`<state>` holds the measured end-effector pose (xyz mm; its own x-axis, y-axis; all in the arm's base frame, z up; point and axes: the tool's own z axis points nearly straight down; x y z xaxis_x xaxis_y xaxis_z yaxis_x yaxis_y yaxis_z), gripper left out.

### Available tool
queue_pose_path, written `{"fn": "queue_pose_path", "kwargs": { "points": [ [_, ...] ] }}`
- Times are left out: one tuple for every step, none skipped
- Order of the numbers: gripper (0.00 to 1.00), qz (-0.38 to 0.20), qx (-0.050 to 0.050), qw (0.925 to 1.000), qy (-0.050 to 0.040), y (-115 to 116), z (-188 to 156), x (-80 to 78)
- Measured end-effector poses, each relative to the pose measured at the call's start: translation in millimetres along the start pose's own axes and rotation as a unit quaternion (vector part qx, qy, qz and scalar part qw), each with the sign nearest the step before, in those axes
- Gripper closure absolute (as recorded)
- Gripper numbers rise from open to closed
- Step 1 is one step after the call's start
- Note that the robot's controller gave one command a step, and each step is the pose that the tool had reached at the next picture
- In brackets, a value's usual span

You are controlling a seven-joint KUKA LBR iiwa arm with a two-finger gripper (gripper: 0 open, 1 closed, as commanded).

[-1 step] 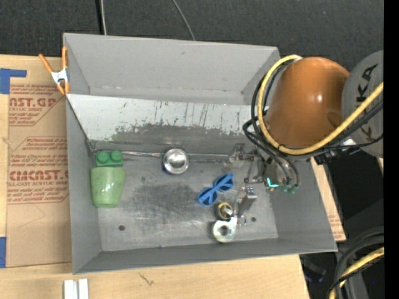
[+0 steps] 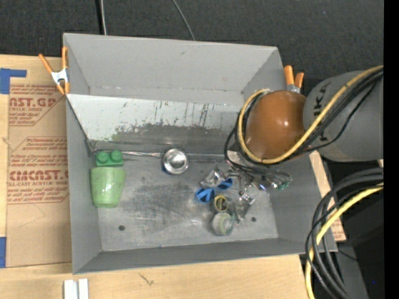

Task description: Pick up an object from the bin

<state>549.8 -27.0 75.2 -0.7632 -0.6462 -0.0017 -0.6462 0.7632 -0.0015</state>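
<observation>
Bin (image 2: 168,73): grey metal, with sloping walls and a scuffed flat floor. The far wall is tall.
Left of floor: a pale green plastic cup shape (image 2: 107,180) with a darker green two-stud block on its far end. It lies just beside the left wall.
Open room: the widest bare stretch of floor (image 2: 156,207) runs from the green cup shape to the heap, along the near wall.
Middle, far side: a shiny silver round thing (image 2: 175,161) sits at the foot of the far wall, apart from everything else.
Heap (image 2: 227,198): small loose things lie right of middle, among them a blue piece (image 2: 204,194), a dark disc with a yellow ring (image 2: 220,202) and a whitish round thing (image 2: 222,224) nearest the near wall.
Claw (image 2: 246,192): mine, down at the heap's right part, just right of the blue piece. I cannot tell how far open it is, nor whether it has hold of anything.
Orange cover (image 2: 274,126): the rounded dome on my wrist, hanging over the far right of the floor and ringed by black and yellow cables (image 2: 324,120).
Edges: the heap has the right wall close behind it.
Writing: black letters on my grey casing (image 2: 319,98), half hidden by the cables. I can make out only a K.
</observation>
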Motion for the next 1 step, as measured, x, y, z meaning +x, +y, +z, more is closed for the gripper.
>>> {"fn": "queue_pose_path", "kwargs": {
  "points": [
    [0.00,0.018,-0.003,0.9998,0.0012,57.5,-25.5,36.2]
  ]
}}
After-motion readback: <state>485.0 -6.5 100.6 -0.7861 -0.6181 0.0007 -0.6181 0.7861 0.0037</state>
